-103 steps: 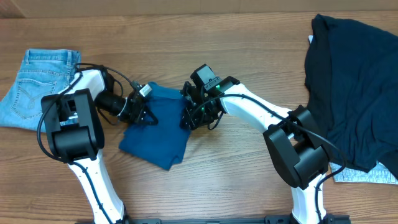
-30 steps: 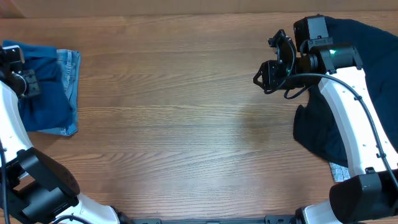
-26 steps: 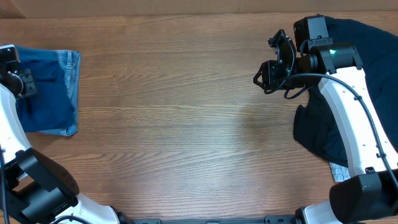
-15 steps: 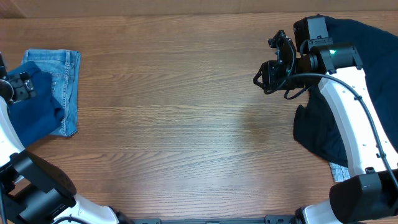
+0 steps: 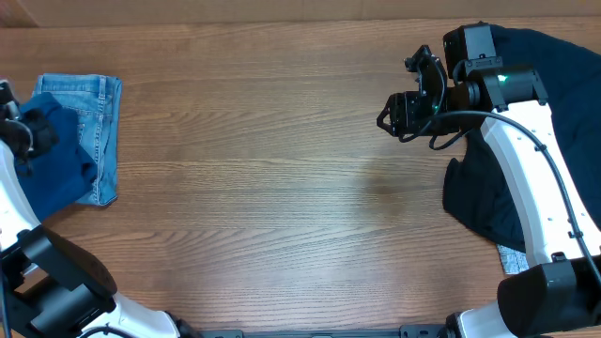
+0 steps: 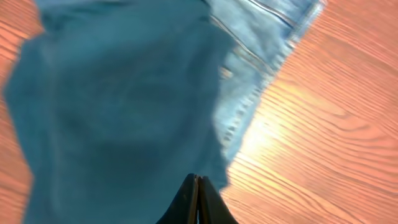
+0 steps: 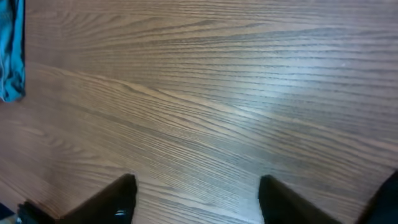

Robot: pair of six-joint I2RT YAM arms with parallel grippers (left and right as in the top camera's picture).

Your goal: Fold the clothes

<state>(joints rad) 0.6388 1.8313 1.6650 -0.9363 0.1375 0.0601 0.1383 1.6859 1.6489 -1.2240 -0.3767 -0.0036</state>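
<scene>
2 dark fingertips point(image 6: 198, 200) of the left jaws are seen pressed together; whether any cloth is pinched between them cannot be told. Just beyond them the mid-blue top point(image 6: 118, 106) is spread, blurred, and laid partly over the light-blue jeans point(image 6: 261, 37), whose edge lies ahead and to the right of the jaws on the bench point(image 6: 329, 143). The right jaws are held wide, the fingers point(image 7: 121, 199) well apart above bare wood. Behind these jaws the dark navy garment point(image 5: 535, 113) is heaped. Far ahead of them, a sliver of blue cloth point(image 7: 11, 56) is seen.
</scene>
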